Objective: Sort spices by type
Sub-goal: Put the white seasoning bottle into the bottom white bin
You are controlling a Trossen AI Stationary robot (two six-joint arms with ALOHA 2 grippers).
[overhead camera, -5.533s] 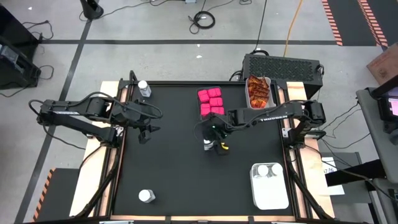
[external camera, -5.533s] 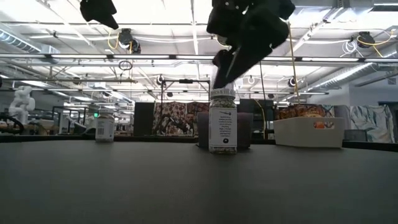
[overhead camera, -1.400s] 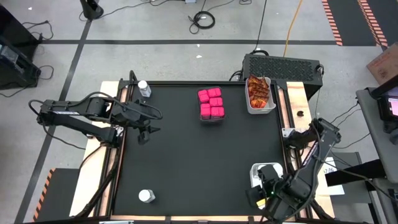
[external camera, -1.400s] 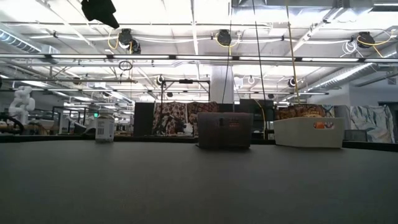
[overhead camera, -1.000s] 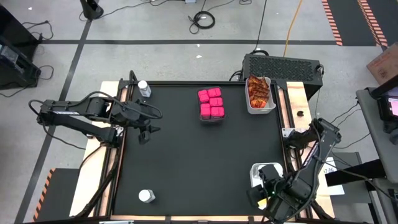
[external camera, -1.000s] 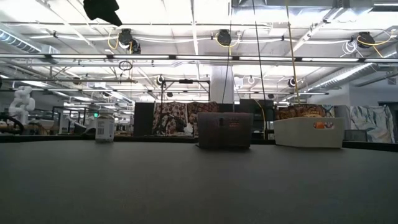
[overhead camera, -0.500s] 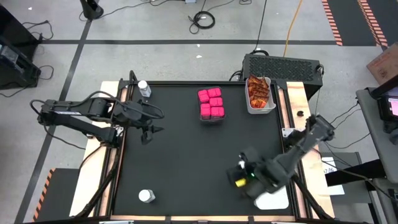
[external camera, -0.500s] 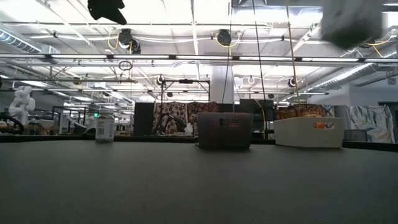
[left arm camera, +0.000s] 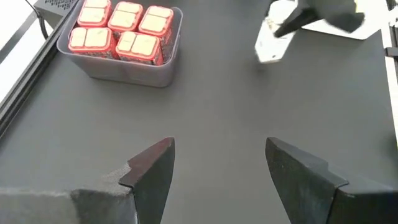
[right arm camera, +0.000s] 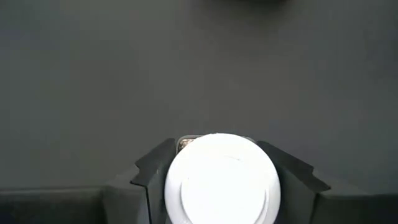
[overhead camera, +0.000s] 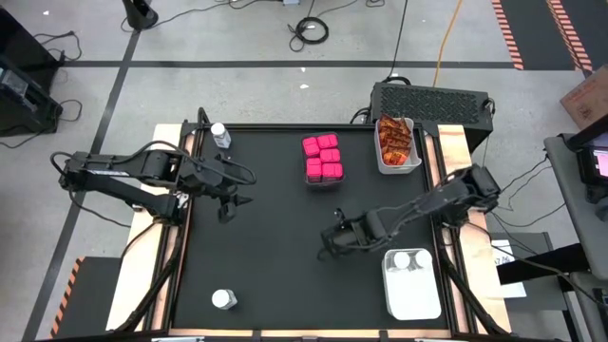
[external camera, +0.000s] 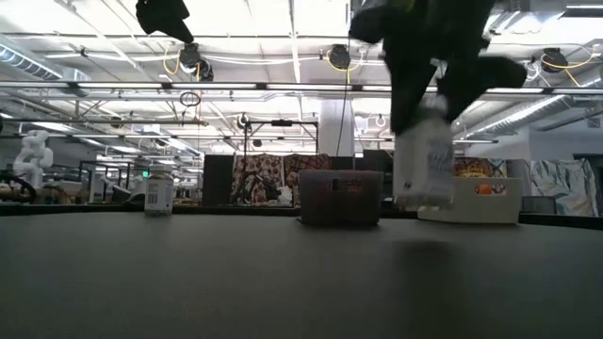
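A: Left gripper [overhead camera: 231, 195] hangs over the black table's [overhead camera: 275, 275] left side, fingers spread, empty. And the right one?

B: The right gripper [overhead camera: 332, 243] has swung out from the white bin [overhead camera: 415, 302] to mid-table, clamped on a white-lidded jar [right arm camera: 216, 180] held off the surface.

A: Other jars?

B: One jar at the far left corner [overhead camera: 220, 136], one at the near left [overhead camera: 223, 299], two in the bin. Workshop racks behind.

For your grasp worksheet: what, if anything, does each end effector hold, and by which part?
The right end effector holds a clear jar just below its white lid, carried above the table. The left end effector is open, holding nothing.
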